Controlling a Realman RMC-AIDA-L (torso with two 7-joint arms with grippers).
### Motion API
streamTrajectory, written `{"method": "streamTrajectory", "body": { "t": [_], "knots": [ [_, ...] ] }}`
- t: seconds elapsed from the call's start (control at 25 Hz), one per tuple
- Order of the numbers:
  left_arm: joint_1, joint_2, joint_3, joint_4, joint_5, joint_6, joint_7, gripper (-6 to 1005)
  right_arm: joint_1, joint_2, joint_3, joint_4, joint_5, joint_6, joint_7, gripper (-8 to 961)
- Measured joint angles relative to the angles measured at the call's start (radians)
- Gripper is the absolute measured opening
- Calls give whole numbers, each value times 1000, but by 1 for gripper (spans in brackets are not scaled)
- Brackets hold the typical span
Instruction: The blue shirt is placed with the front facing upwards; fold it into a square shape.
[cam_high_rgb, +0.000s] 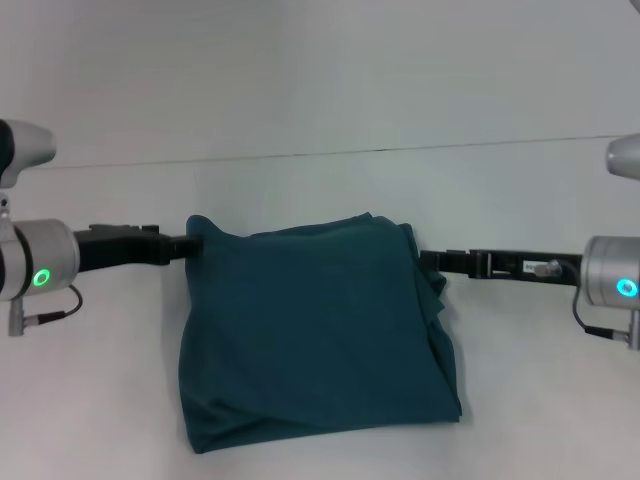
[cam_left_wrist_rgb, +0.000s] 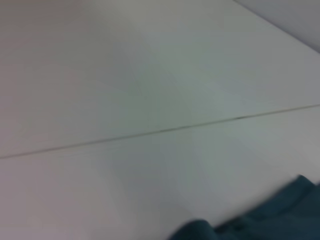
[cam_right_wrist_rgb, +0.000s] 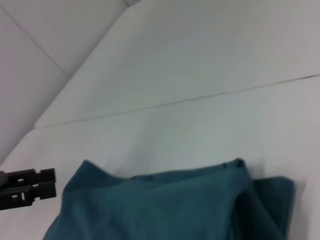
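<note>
Your left gripper (cam_high_rgb: 188, 246) and right gripper (cam_high_rgb: 428, 261) flank the blue shirt (cam_high_rgb: 315, 335), folded roughly square between them, seemingly at its far corners; finger closure can't be told.

The folded cotton shirt (cam_high_rgb: 315, 335) is a plain dark teal-blue with no print showing, lying on a plain white table surface (cam_high_rgb: 520, 400) crossed by one thin dark line, between black grippers on silver-grey arms with one green-lit ring (left) and one blue-lit ring (right).
</note>
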Motion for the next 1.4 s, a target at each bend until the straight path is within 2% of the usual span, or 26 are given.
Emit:
{"method": "streamTrajectory", "body": {
  "t": [0.28, 0.4, 0.92, 1.4],
  "knots": [
    [51, -2, -1, 79, 0, 140, 1, 703, -41, -18, -1, -39, -3, -131, 6, 569],
    [65, -5, -1, 100, -1, 158, 4, 710, -41, -24, -6, -32, -5, -164, 11, 566],
    [69, -4, -2, 105, -2, 180, 13, 711, -1, -24, -12, 56, -86, -180, 83, 550],
    [69, -3, -3, 104, 3, 184, 13, 711, -5, -26, -12, 59, -111, -174, 108, 540]
  ]
}}
